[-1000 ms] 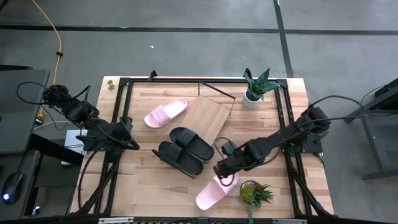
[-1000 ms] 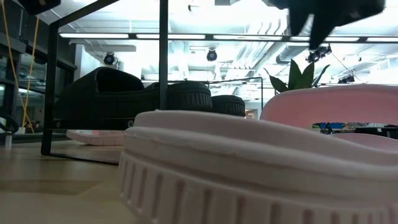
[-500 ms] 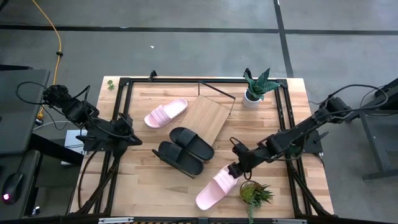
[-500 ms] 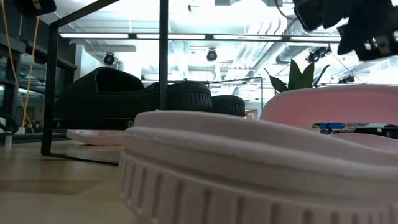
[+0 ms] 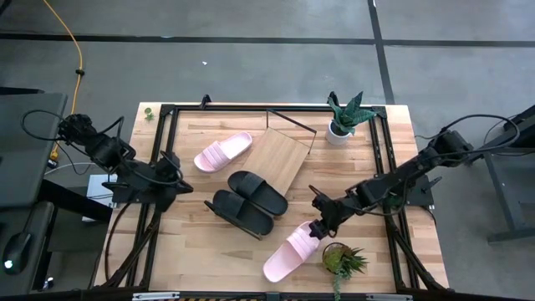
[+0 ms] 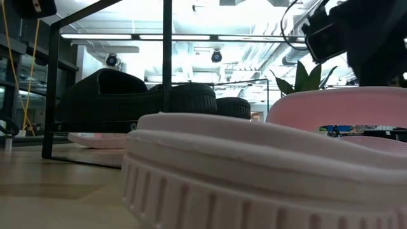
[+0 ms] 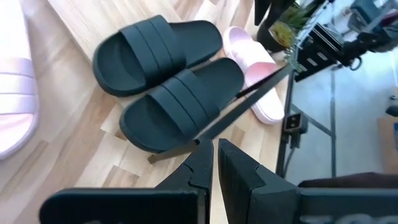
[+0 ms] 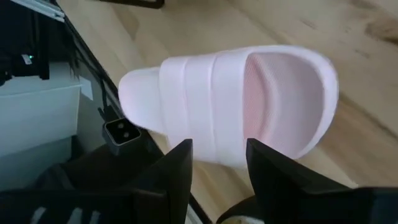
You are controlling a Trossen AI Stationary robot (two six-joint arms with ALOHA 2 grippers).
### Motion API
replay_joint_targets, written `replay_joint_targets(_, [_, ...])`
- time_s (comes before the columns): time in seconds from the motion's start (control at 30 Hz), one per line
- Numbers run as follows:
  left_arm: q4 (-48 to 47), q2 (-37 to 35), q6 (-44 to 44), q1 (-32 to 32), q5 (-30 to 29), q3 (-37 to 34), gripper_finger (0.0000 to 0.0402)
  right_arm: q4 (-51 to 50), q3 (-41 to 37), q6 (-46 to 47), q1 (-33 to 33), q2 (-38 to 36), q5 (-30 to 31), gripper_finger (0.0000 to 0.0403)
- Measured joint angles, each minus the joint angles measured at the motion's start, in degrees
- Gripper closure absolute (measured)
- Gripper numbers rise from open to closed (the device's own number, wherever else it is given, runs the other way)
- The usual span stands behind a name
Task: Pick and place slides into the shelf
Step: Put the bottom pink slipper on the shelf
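Nearest the front edge of the wooden table [image 5: 209, 251] lies a pale pink slide [image 5: 288, 253], heel end pointing toward the front-left corner, just beside a small potted plant [image 5: 343, 261]. The right gripper [image 5: 317, 227] hangs directly over this slide's toe end with its fingers [image 8: 176, 168] spread apart, straddling the rim of the foam but not clamped on it; in the right wrist view the pink sandal [image 8: 230, 102] fills the gap ahead of the two dark fingers. In the low view that same slide [image 6: 254, 172] looms across the foreground.

Farther back, mid-table, two black slides [image 5: 249, 203] lie side by side, touching, resting on the shelf's board. The shelf is a light wooden board on a thin black wire frame, set at an angle, and nothing else rests on its board. Left of it lies the second pink slide [image 5: 223, 152]. A taller potted plant [image 5: 344, 117] stands at the back right corner.

The left gripper [image 5: 177, 186] waits at the table's left side, fingers [image 7: 199, 171] pressed together and empty, facing the black pair [image 7: 168, 81].
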Motion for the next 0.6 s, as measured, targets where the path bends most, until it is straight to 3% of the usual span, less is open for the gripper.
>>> replay_joint_targets(0.3, [-0.01, 2.68, 0.31, 0.01, -0.72, -0.04, 0.0387, 2.29, -1.49, -5.51, -3.73, 0.14, -4.94, 0.0260])
replay_joint_targets(0.6, [-0.03, 3.75, 0.44, 0.01, -0.57, -0.04, 0.0387, 4.57, -1.49, -10.03, -6.20, 5.98, -11.76, 0.0260])
